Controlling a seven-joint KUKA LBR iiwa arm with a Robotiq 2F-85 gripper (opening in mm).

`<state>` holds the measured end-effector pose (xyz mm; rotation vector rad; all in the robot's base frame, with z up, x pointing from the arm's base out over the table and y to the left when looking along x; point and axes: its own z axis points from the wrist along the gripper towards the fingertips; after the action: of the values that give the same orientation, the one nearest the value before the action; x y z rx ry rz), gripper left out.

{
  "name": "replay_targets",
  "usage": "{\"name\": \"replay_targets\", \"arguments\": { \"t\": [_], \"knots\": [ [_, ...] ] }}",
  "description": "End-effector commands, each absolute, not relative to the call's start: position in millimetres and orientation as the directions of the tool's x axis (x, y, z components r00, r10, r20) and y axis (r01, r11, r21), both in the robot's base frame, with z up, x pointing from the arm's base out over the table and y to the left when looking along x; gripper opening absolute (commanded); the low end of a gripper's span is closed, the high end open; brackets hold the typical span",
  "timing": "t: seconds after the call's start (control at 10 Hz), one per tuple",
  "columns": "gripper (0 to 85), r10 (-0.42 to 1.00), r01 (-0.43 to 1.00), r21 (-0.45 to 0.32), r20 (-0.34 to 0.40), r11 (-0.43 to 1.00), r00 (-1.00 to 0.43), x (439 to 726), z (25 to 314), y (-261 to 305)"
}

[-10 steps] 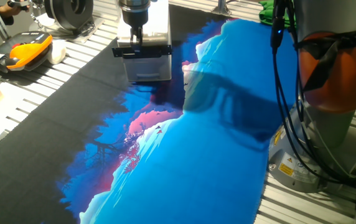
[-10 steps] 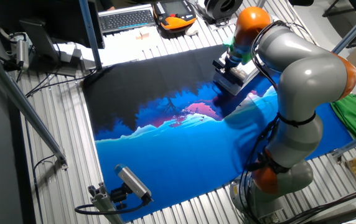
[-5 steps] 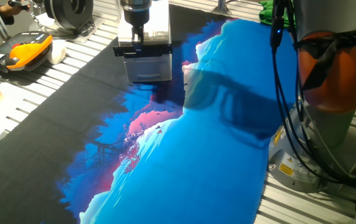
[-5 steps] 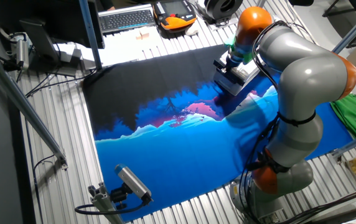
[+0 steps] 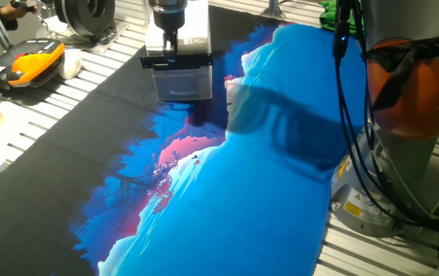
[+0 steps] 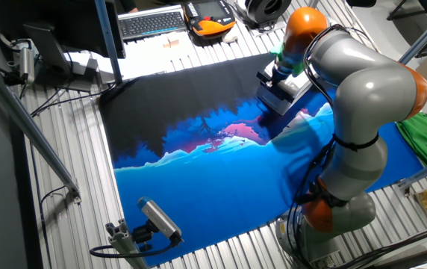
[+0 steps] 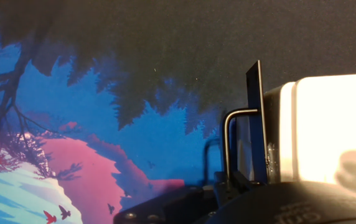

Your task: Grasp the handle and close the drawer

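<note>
The small white cabinet (image 5: 185, 84) stands at the far end of the printed mat. The drawer's black front (image 5: 196, 63) runs across it, and in the hand view it is a thin black plate (image 7: 257, 112) standing a narrow gap off the white body (image 7: 333, 124). The handle (image 7: 226, 146) is a thin dark bar with bent ends just in front of that plate. My gripper (image 5: 169, 50) reaches down onto the drawer's front and is also seen in the other fixed view (image 6: 272, 77). In the hand view the handle runs into my fingers (image 7: 235, 182), which seem closed on it.
A blue, pink and black printed mat (image 5: 242, 192) covers the table. An orange-black device (image 5: 31, 63) and a keyboard (image 6: 152, 24) lie beyond the mat's edge. The arm's base (image 5: 404, 100) with cables stands at the right. A green cloth (image 6: 426, 138) lies near it.
The gripper and the drawer's black front have shifted very slightly toward the cabinet. Nothing else has moved.
</note>
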<state>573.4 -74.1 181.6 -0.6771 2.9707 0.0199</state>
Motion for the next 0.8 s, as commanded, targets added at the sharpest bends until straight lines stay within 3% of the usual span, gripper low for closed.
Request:
{"name": "replay_targets", "arguments": {
  "t": [0.0, 0.7],
  "knots": [
    [0.0, -0.432, -0.433, -0.008, -0.095, 0.901, -0.897, 573.9, 182.3, -75.0],
    [0.0, -0.431, -0.433, -0.008, -0.108, 0.901, -0.896, 575.1, 181.9, -77.8]
  ]
}}
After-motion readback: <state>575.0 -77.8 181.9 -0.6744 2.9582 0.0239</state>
